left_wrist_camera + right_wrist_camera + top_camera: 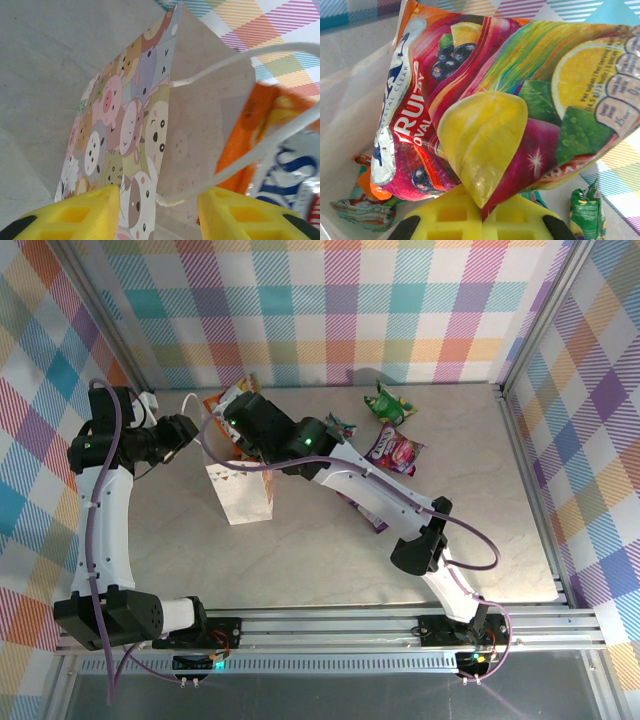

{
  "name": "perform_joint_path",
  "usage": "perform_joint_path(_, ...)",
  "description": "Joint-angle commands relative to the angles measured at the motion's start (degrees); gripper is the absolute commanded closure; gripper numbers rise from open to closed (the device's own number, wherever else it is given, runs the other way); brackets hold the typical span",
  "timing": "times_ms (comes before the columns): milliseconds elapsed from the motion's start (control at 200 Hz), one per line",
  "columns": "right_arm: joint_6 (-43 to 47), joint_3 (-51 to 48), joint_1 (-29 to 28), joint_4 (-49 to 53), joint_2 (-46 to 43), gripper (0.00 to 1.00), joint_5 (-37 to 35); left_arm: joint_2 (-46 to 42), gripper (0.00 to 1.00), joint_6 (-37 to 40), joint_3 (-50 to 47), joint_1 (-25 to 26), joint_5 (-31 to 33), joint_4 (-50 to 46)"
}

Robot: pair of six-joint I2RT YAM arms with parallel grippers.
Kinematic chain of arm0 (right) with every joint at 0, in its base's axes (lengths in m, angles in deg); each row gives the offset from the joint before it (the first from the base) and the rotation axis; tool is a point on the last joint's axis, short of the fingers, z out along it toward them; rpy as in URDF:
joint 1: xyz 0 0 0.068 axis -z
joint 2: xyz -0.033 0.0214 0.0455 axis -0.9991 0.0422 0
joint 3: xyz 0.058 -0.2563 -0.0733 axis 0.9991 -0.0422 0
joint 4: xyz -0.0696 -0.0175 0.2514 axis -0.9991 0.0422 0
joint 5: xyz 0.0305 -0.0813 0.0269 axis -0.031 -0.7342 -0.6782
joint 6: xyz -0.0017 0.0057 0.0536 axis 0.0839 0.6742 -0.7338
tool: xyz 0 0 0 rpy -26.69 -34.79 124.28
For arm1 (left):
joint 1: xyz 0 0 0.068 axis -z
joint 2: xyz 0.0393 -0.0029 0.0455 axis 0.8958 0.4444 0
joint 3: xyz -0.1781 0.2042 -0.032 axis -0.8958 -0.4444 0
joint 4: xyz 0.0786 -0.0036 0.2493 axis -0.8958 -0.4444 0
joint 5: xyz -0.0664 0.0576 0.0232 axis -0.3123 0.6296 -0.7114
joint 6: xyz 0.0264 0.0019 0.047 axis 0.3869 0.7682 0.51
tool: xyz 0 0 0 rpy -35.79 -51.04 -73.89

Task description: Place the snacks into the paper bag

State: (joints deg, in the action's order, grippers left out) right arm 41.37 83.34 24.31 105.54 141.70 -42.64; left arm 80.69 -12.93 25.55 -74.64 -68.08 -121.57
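While the paper bag (pixel 243 498) stands on the table (pixel 300 570) close to the left arm, its mouth is open, and a couple of crumpled packets (pixel 362 210) (teal and orange) lie at the bottom of its white inside. At that mouth the right gripper (pixel 480 212) is clenched on a bright fruit packet (pixel 485 100), red and orange with lemon and berries printed on it. The packet hangs partly above the opening and has not been dropped in. The left gripper (pixel 159 210) sits at the bag's printed side with its jaws apart. The folded edge of the bag and one loop of the white cord handle (pixel 225 63) run between the two yellow fingers (pixel 85 217), and neither finger can be seen pressing on the paper, so it grasps nothing. In the left wrist view the orange side of the fruit packet shows over the bag's open mouth. Out on the table, well apart from the bag, lie a green packet (pixel 386 405), a pink packet (pixel 396 452) and a small teal packet (pixel 342 425) — a purple packet (pixel 375 523) peeks from under the right arm.
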Motion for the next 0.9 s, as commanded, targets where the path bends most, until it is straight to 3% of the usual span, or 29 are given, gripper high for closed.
perform_joint_path(0, 2.77, 2.26, -0.71, -2.25, 0.03, 1.00, -4.75, 1.05, 0.55, 0.36, 1.84, -0.75, -1.15, 2.07)
perform_joint_path(255, 6.89, 2.20, -1.38, -4.60, 0.19, 1.00, -9.86, 2.47, 0.59, 0.25, 1.70, -0.75, 0.80, 3.41)
perform_joint_path(540, 11.10, 2.19, -1.69, -8.04, 1.12, 1.00, -15.22, 3.01, 0.79, -0.66, 0.76, -0.74, 2.98, 4.63)
perform_joint_path(895, 9.79, 2.19, -2.39, -6.22, 1.36, 1.00, -11.06, 2.57, 0.83, -1.42, -0.81, -0.75, 3.22, 5.68)
